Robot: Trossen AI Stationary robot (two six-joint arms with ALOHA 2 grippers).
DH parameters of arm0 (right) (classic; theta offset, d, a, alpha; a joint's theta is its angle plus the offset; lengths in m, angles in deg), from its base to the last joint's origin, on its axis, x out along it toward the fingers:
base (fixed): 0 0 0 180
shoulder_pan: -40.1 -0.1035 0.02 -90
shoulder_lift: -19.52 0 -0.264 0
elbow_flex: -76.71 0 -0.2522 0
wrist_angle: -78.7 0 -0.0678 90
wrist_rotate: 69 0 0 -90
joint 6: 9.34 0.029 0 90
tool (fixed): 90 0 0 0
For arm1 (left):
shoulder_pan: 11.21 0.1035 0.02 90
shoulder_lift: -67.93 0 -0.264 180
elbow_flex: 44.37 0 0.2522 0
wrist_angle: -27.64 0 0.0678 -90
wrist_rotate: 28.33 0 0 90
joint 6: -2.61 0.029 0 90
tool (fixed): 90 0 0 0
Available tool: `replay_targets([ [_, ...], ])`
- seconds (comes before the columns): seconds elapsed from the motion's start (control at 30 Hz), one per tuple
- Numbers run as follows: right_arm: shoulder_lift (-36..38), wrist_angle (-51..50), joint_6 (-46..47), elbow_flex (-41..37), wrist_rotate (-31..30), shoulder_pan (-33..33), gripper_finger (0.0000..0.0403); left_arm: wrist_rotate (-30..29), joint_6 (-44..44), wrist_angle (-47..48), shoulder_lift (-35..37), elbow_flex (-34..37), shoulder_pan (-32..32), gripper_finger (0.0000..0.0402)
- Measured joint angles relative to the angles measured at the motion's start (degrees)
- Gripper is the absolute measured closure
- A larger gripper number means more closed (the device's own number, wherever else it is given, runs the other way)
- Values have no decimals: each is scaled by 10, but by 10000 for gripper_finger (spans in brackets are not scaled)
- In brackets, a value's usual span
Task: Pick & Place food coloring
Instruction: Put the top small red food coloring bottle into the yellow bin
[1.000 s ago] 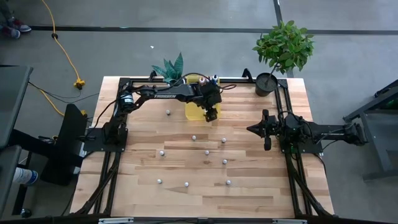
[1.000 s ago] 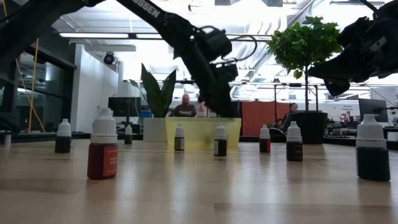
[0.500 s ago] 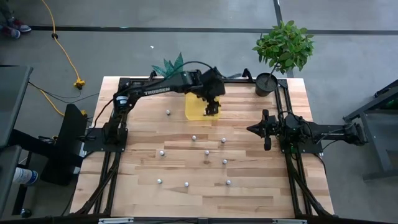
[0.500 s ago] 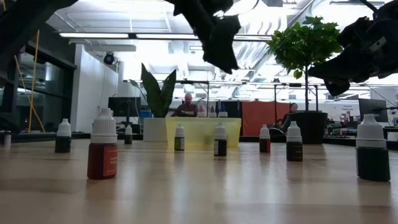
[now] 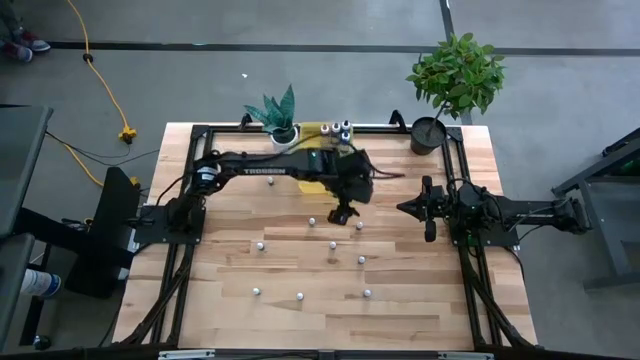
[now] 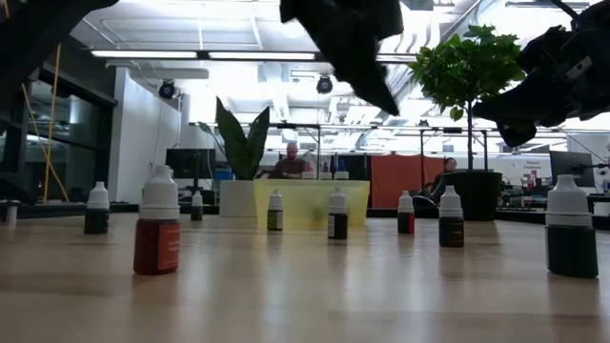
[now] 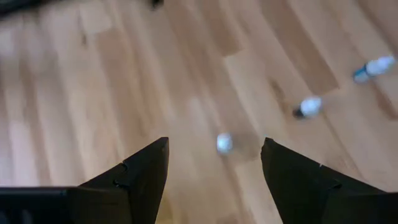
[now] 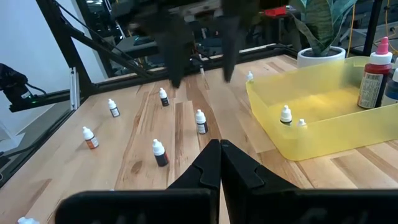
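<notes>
Now the left gripper (image 5: 343, 214) hangs partly open just off the yellow tray (image 5: 312, 187), above a food coloring bottle (image 7: 224, 143) standing on the table (image 5: 230, 310) — the right gripper (image 5: 405, 207), fingers pressed together, waits well aside.

White lettering runs along the left arm (image 5: 270, 168) in the high view but is too small to read for certain, and the labels on the food coloring bottles (image 6: 158, 232) cannot be read either.
</notes>
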Motion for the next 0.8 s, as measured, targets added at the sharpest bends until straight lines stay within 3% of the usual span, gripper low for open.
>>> replay_targets([
  [0.5,-4,0,0,0,0,0,402,16,39,-85,-15,99,-26,159],
  [0.8,-4,0,0,0,0,0,402,-1,33,-153,-41,114,-26,159],
])
